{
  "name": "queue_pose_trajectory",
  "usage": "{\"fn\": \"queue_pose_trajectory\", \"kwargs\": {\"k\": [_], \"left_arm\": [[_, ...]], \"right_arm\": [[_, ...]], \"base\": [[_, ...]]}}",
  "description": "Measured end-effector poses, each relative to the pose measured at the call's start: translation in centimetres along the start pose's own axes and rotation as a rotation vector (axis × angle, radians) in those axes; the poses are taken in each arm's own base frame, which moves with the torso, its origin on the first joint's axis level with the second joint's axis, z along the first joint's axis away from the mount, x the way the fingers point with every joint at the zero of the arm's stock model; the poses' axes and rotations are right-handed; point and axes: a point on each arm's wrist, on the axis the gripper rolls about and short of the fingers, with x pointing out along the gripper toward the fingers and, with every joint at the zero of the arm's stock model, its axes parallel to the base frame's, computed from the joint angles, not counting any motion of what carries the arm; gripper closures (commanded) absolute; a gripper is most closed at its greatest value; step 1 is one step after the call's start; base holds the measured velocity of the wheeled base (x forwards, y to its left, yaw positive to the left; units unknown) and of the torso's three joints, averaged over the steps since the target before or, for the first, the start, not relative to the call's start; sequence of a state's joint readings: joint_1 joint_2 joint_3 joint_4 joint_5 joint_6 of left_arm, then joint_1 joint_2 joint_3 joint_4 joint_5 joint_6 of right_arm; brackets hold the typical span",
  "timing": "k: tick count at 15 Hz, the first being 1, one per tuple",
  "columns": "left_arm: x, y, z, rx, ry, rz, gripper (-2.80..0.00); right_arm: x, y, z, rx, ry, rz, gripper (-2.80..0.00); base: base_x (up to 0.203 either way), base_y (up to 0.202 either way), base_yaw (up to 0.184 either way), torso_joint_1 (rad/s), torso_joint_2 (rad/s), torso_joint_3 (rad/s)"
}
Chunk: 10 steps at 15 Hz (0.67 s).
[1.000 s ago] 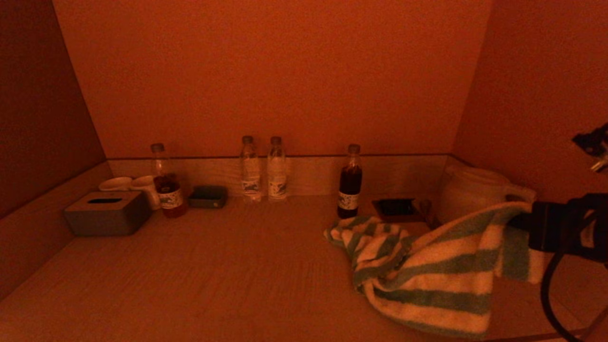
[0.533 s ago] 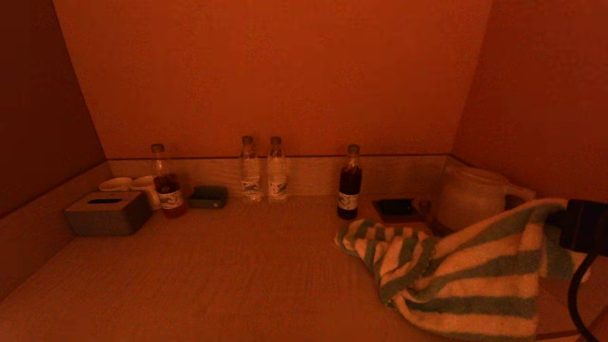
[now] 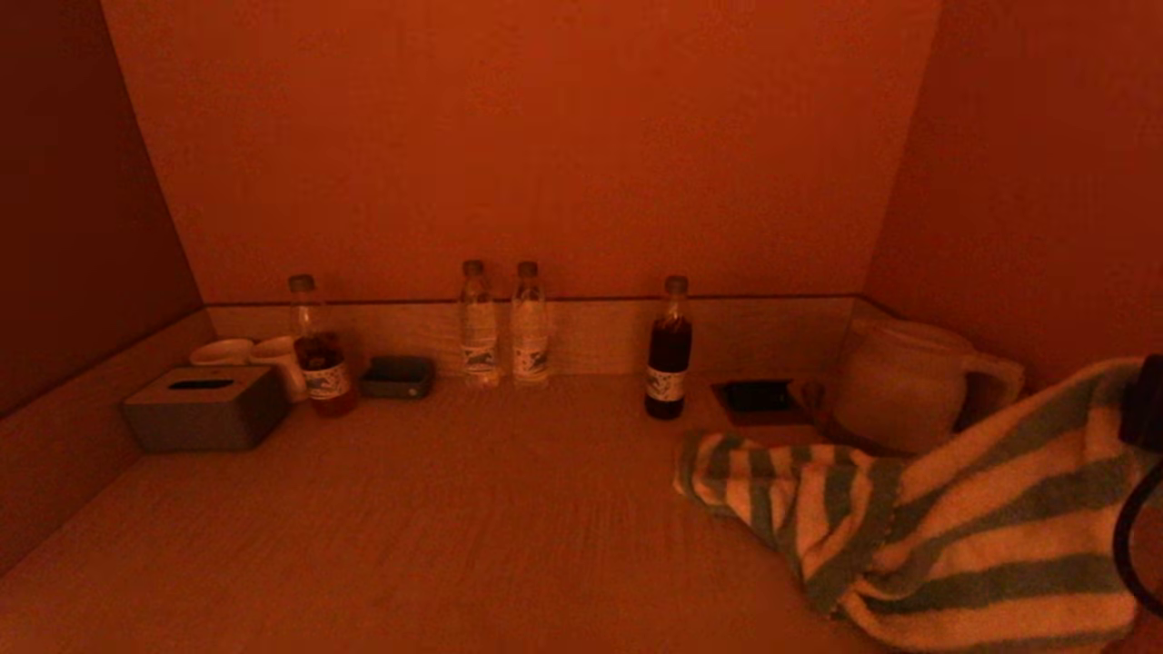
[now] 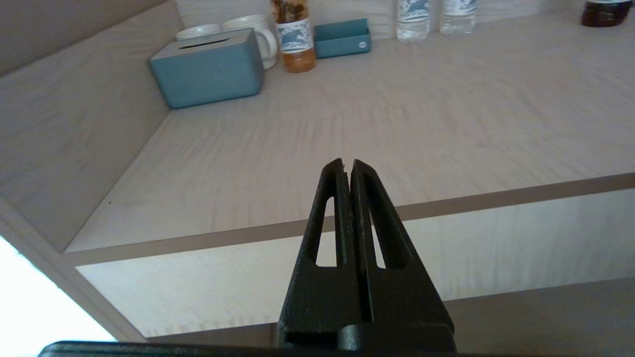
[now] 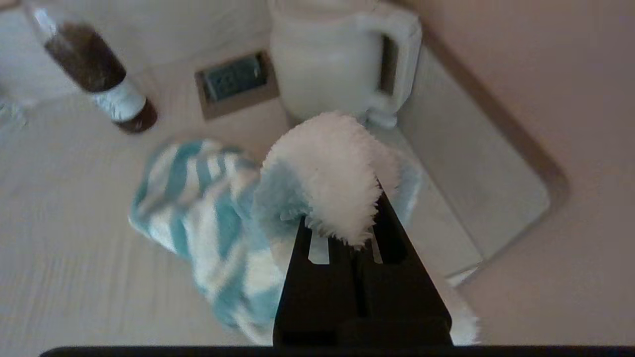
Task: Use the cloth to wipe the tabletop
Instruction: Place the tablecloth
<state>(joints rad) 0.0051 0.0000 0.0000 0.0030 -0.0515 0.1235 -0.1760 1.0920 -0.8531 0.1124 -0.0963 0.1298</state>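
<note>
- Striped green-and-white cloth [image 3: 945, 536] lies on the desk [image 3: 472, 509] at the right, before the kettle [image 3: 899, 381].
- Right wrist view alone shows the right claw [image 5: 342, 223] pinching a fluffy fold.
- Left wrist view alone shows the left claw [image 4: 346, 166] pressed together, off the desk's front edge.

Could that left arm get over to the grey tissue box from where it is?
Probably yes: the left end effector sits shut off the front edge, and only bare pale wood-grain tabletop lies between it and the grey tissue box.
</note>
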Motion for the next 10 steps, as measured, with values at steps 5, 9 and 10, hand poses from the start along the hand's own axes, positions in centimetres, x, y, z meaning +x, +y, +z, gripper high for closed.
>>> {"fn": "queue_pose_trajectory", "kwargs": {"k": [5, 9, 10], "left_arm": [[0.0, 0.0, 0.0, 0.000, 0.000, 0.000, 0.00], [0.0, 0.0, 0.0, 0.000, 0.000, 0.000, 0.00], [0.0, 0.0, 0.0, 0.000, 0.000, 0.000, 0.00]], "right_arm": [[1.2, -0.2, 1.4, 0.017, -0.050, -0.059, 0.00], [6.0, -1.0, 2.9, 0.038, -0.055, -0.167, 0.00], [6.8, -1.3, 3.3, 0.045, -0.073, -0.194, 0.00]], "base": [[0.000, 0.000, 0.000, 0.000, 0.00, 0.000], [0.000, 0.000, 0.000, 0.000, 0.00, 0.000], [0.000, 0.000, 0.000, 0.000, 0.00, 0.000]]}}
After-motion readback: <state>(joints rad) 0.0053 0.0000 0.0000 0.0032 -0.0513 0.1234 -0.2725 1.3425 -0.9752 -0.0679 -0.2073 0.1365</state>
